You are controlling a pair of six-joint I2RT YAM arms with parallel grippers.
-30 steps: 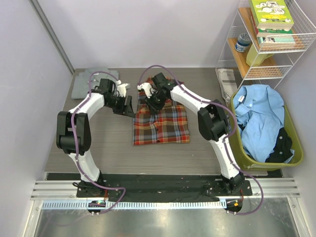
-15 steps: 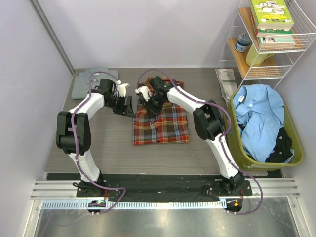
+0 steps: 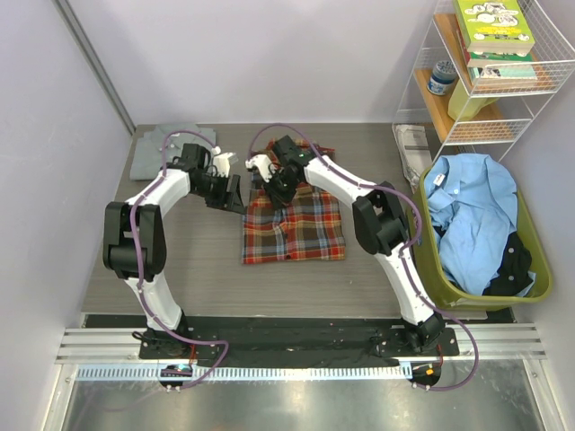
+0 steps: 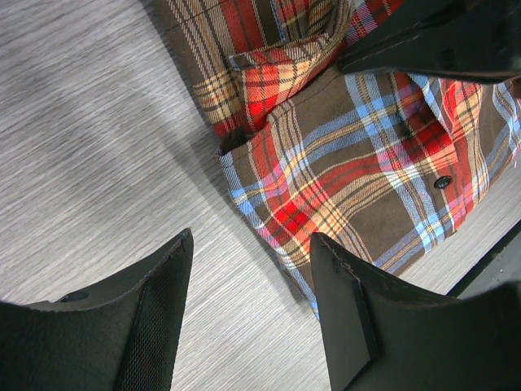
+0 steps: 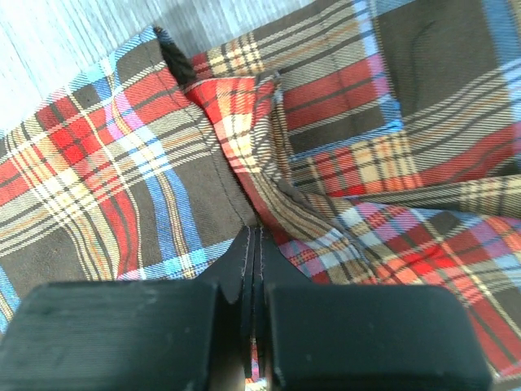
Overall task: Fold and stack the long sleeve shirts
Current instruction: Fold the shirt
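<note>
Right gripper (image 5: 252, 240) is clenched, its two fingers pressed flat together on a raised ridge of the plaid shirt (image 5: 98, 187); the ridge runs straight ahead from the fingertips, and on either side of them the cloth lies in loose folds of red, brown and blue; from above, this gripper sits over the far left part of the shirt, with the rest of the garment spread flat on the table (image 3: 171, 260) on its near side, toward the arm bases; left gripper (image 4: 251, 244) is released, jaws apart with nothing between them, hovering over grey wood-grain table at the shirt's left edge; ahead of its fingers a folded-over flap and a dark button show on the plaid, and the right gripper's black body crosses the upper right corner of its view; the left gripper is just to the left of the right one; farther off, beyond and to the left of the left gripper, the pale grey shirt (image 3: 157, 157) lies flat at the table's far left corner; well to the right of the right gripper an olive basket (image 3: 536, 256) holds a blue garment (image 3: 467, 211) and something dark; beyond the basket stands a wire shelf (image 3: 422, 76) with books (image 3: 492, 25)
</note>
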